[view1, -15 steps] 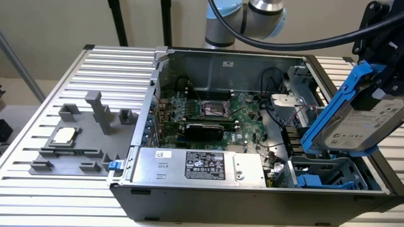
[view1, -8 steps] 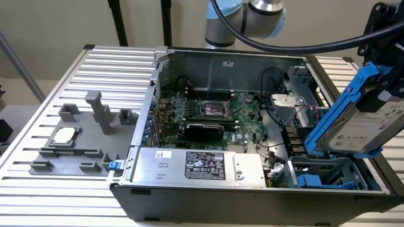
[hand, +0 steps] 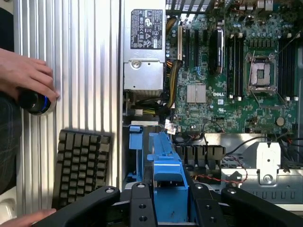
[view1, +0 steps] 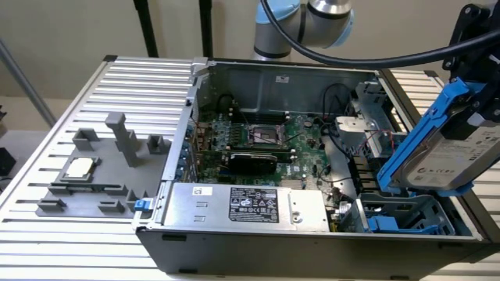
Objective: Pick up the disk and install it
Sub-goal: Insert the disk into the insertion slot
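Above the open computer case [view1: 312,249], toward the exterior view's right, the disk [view1: 449,155] hangs clear of everything. It is steeply tilted, its white label faces out, and its blue carrier frame [view1: 414,146] wraps round it. The claw [hand: 168,208] is closed partway onto the frame's upper end and has hold of it; nothing else supports the drive.

Below sits the grey drive bay [view1: 418,211], with a blue piece [view1: 387,224] lying in it. My worry is the angle. Tilted like this, the frame could catch the bay's wall or that blue piece and jam. It could also twist in the grip, since the hold is at one end only.

Between the bay and the power supply [view1: 246,205] runs a cable bundle [hand: 171,82], and the motherboard [view1: 258,134] lies just beyond. A skewed descent could snag a wire or scrape the board.

Further out, on the ribbed table [hand: 85,56], a person's hand [hand: 23,75] holds a black round object [hand: 34,101] near a keyboard [hand: 80,165] — close enough that a sudden reach could meet the arm.
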Available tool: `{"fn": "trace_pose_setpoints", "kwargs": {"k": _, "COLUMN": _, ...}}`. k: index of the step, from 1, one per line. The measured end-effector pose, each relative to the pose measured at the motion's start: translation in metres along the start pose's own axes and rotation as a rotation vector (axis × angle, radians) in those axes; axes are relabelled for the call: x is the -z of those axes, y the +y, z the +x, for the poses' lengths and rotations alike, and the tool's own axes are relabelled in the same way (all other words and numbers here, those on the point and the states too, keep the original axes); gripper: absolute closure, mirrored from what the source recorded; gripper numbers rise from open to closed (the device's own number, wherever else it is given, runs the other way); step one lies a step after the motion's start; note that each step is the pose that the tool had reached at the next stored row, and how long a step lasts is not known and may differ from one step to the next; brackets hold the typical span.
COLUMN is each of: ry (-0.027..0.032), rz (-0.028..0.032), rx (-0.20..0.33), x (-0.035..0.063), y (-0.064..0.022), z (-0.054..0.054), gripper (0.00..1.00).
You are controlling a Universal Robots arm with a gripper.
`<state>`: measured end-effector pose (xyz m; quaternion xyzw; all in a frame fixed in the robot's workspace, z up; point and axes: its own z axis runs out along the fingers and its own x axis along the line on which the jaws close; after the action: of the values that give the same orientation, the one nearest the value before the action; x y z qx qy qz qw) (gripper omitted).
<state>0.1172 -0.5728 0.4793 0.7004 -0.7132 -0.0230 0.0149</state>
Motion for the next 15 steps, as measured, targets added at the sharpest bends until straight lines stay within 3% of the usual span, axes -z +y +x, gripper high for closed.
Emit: {"fn": "trace_pose_setpoints", "kwargs": {"k": 15, "ry": 0.0, "rz": 0.0001, "rx": 0.0, "x": -0.0024, "y": 0.0006, "z": 0.0001, "gripper": 0.68}}
